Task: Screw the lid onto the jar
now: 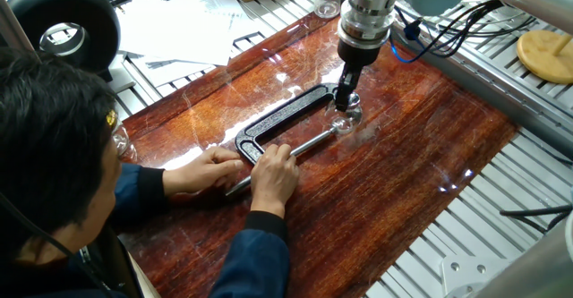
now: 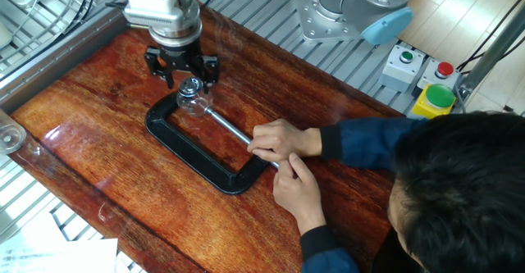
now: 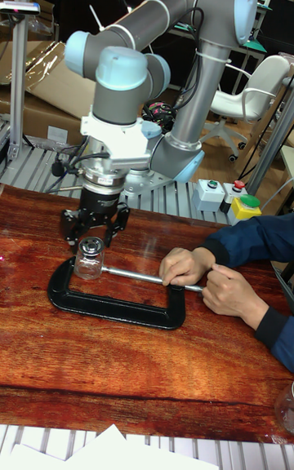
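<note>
Gripper straight above small clear glass jar | small silvery lid apparently seated on top | fingers spread, empty.

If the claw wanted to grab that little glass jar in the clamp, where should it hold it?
Probably at the top, coming straight down. The jar stands upright, pinched at its sides between the black clamp frame and the screw rod, so only its lid end is free. The claw hangs right above it.
</note>
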Action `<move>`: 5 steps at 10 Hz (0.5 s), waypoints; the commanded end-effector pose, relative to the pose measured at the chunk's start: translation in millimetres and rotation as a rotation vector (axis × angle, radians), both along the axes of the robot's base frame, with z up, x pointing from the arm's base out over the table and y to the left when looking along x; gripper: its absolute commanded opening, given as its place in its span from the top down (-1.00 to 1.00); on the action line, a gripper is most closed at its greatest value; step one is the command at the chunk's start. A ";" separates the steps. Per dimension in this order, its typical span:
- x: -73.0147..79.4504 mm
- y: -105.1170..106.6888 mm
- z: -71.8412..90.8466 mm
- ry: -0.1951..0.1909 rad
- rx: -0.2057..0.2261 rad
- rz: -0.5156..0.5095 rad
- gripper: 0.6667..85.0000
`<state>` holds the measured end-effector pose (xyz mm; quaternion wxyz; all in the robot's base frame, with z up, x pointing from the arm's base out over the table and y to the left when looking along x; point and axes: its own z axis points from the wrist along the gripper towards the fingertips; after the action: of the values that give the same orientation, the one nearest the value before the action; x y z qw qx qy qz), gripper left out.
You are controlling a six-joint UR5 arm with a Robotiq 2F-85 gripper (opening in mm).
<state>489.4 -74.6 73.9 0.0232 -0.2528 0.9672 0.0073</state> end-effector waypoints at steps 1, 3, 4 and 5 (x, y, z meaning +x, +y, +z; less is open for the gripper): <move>-3.5 9.9 4.0 0.013 0.013 0.028 -0.64; -14.3 13.5 5.4 0.045 0.027 0.195 -0.62; -23.1 14.3 7.8 0.073 0.032 0.247 -0.62; -23.4 5.2 9.4 0.080 0.004 0.295 -0.61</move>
<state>474.4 -68.1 78.3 -0.0020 -0.3357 0.9418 0.0172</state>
